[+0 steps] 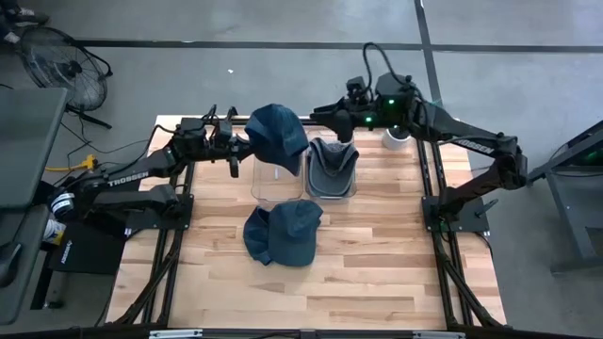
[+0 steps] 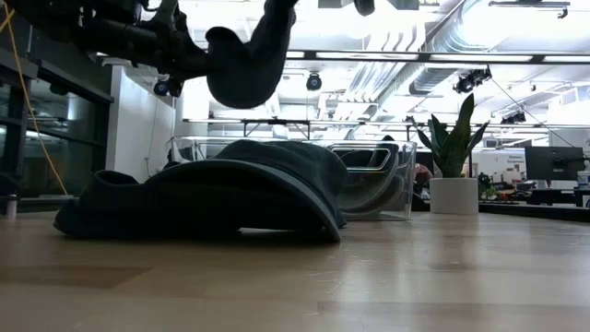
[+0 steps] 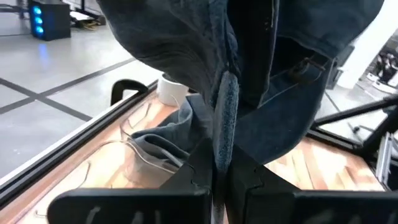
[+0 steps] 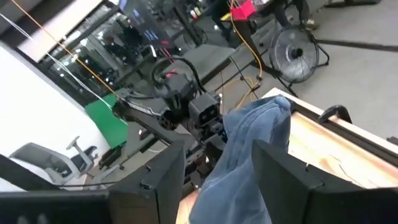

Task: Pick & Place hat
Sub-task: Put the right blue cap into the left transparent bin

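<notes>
A blue denim hat [image 1: 276, 132] hangs in the air over the far end of a clear bin [image 1: 276, 184]; it also shows at the top of the low view [image 2: 244, 60]. My left gripper [image 1: 245, 143] is shut on the hat's left side. My right gripper [image 1: 325, 113] stands open just right of the hat. In the right wrist view the hat [image 4: 249, 143] lies ahead between the spread fingers, and I see no touch. A second blue hat [image 1: 283, 234] lies flat on the table nearer the front. A grey hat [image 1: 332, 162] sits in a second clear bin [image 1: 332, 193]. My left gripper pinches a thick stitched edge of the hat [image 3: 225, 118] between its two fingers. The fingers come about level from the table's left. The hat is lifted clear of the table and the bin, and its crown bulges away beyond the fingertips and sags a little.
The two clear bins stand side by side at the table's middle far part. A white pot with a plant [image 1: 396, 139] stands at the far right behind my right arm. Black frame rails [image 1: 433, 179] run along both table sides. Bare wood lies toward the near edge.
</notes>
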You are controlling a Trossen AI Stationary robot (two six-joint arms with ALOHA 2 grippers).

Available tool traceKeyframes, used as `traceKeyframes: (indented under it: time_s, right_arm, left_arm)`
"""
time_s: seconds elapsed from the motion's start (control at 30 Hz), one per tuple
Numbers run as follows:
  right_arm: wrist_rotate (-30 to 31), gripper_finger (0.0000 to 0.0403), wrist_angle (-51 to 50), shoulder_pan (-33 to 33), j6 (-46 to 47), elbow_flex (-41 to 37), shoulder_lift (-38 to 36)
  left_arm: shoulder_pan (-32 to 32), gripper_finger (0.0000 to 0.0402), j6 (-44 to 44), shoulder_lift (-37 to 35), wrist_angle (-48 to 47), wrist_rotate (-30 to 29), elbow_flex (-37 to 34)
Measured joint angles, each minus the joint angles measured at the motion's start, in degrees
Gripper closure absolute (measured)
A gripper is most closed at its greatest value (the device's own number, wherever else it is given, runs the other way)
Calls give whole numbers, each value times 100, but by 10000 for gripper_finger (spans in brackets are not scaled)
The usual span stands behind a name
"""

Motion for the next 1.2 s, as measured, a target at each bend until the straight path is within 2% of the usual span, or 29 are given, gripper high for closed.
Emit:
traceKeyframes:
  time_s: [0.17,0.27,0.33,0.4,0.5,0.6,0.9,1.2]
  right_arm:
    - [-140,269,-95,138,-211,0,-67]
    - [-98,321,-429,306,-369,0,-60]
    - [59,368,-727,412,-479,0,-61]
    - [327,393,-1035,512,-542,0,-87]
    - [684,388,-1485,639,-466,0,-95]
    - [1024,400,-1961,779,-457,-2,-104]
    - [1937,402,-3056,1150,-199,-4,-106]
    - [2410,402,-4029,1414,5,-4,-106]
  left_arm:
    - [-4,396,-301,-97,7,-238,0]
    - [-2,396,-764,-105,-145,-602,0]
    - [0,396,-1126,-104,-338,-745,0]
    - [0,396,-1524,-122,-576,-769,0]
    - [-2,396,-2073,-147,-1025,-772,0]
    - [0,396,-2542,-147,-1427,-732,0]
    - [0,396,-3685,-147,-2083,-710,0]
    - [-2,396,-4167,-127,-2486,-451,2]
